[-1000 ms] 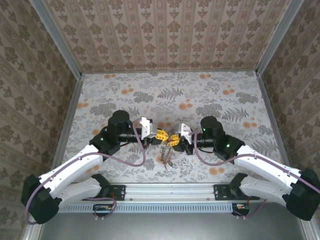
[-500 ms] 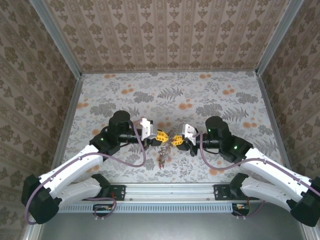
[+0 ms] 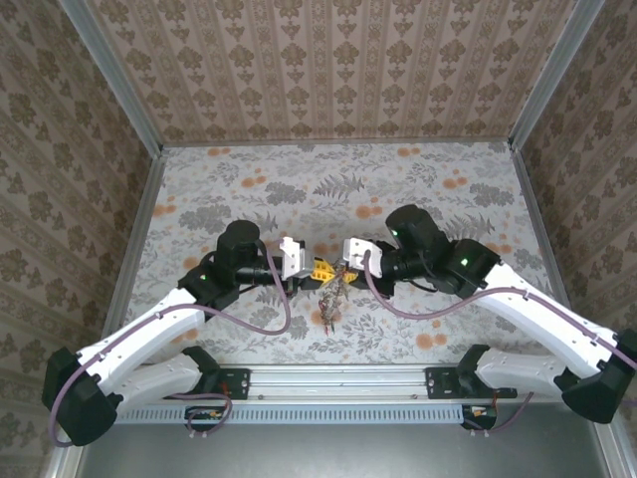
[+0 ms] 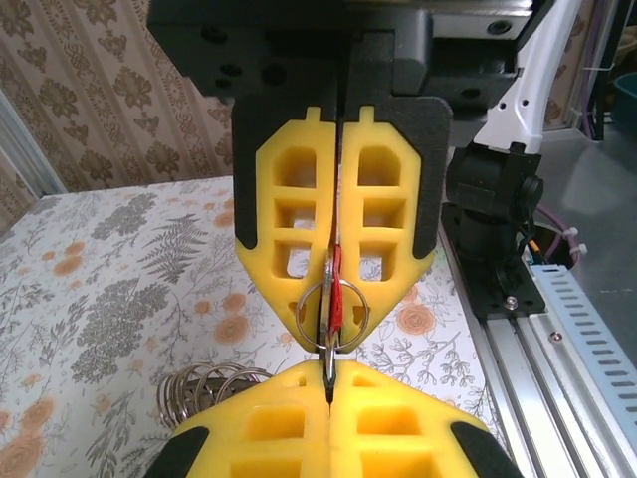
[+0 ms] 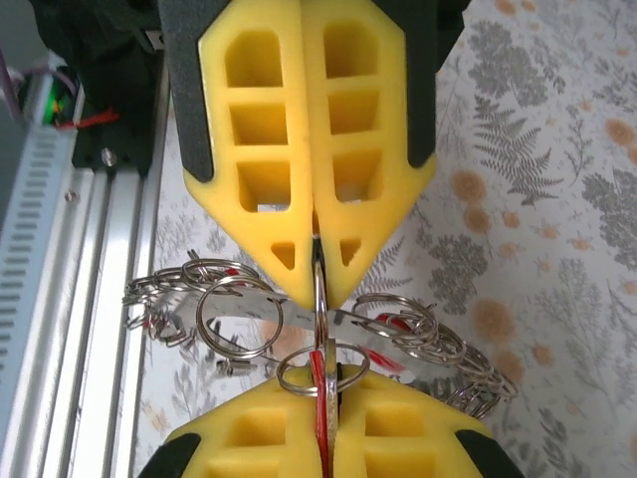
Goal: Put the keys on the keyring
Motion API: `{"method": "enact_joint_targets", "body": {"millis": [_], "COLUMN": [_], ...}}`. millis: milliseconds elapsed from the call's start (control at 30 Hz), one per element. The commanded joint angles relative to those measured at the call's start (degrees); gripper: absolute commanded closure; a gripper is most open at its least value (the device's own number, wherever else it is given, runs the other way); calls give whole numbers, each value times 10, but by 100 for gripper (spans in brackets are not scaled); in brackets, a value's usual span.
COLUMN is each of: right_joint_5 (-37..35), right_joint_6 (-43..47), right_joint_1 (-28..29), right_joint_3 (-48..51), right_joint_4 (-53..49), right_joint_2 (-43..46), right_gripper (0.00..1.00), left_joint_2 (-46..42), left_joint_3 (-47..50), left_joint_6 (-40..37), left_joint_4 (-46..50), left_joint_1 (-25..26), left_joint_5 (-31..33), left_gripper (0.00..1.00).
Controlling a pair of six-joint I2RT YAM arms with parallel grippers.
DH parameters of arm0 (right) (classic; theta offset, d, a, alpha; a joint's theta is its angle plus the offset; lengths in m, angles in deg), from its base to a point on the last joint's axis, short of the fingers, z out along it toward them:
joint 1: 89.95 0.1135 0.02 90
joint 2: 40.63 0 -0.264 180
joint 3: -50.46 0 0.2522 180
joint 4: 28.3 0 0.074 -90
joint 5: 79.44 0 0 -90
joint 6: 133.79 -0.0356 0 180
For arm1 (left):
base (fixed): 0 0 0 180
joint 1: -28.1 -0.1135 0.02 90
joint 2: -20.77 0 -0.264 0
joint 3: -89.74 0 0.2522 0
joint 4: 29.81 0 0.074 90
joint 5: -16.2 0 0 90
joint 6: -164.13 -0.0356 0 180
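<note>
Keyring (image 5: 318, 281) | left end effector (image 4: 328, 378) pinches it | right end effector (image 5: 326, 383) pinches key (image 4: 336, 299) | table (image 3: 448, 199) edges well apart

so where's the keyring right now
Near the middle of the top view, the keyring is pinched between the tips of the left hand and right hand, a red key on it, a cluster of other rings on its near side.

Two black-and-white arms are reaching inward over a floral-patterned bench (image 3: 448, 179), the left gripper (image 3: 322, 269) and the right gripper (image 3: 343, 270) meeting nearly tip to tip at centre. Yellow fingers (image 3: 318, 266) are showing on the left, while the keyring (image 3: 337, 281) and the keys (image 3: 330, 305) are hanging as a dark tangle just beneath.
</note>
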Motion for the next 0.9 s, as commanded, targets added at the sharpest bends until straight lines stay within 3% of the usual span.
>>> {"method": "enact_joint_targets", "body": {"millis": [0,233,433,567,700,733,800,867], "right_joint_5": [-68,-65,-82,-129,-172,-186,-211,-236], "right_joint_6": [31,-4,-3,26,66,77,103,130], "right_joint_1": [19,29,29,40,53,54,57,57], "right_joint_3": [-63,-72,-69,-88,-116,-122,-131,-142], "right_joint_4": [-76,-56,-54,-69,-86,-89,-94,-98], "right_joint_2": [-20,-36,-34,-39,-45,-47,-52,-58], "right_gripper": [100,100,100,100,100,100,100,100], "left_joint_2": [7,0,-3,8,13,16,18,16], "left_joint_3": [-5,24,19,7,7,5,3,0], "left_joint_6": [7,74,63,27,26,33,48,61], "left_joint_4": [23,-87,-69,-13,-19,-26,-41,-49], "left_joint_1": [-1,-3,-2,0,0,-1,-4,-12], "left_joint_5": [32,42,36,39,48,51,59,65], "left_gripper": [100,100,100,100,100,98,78,67]}}
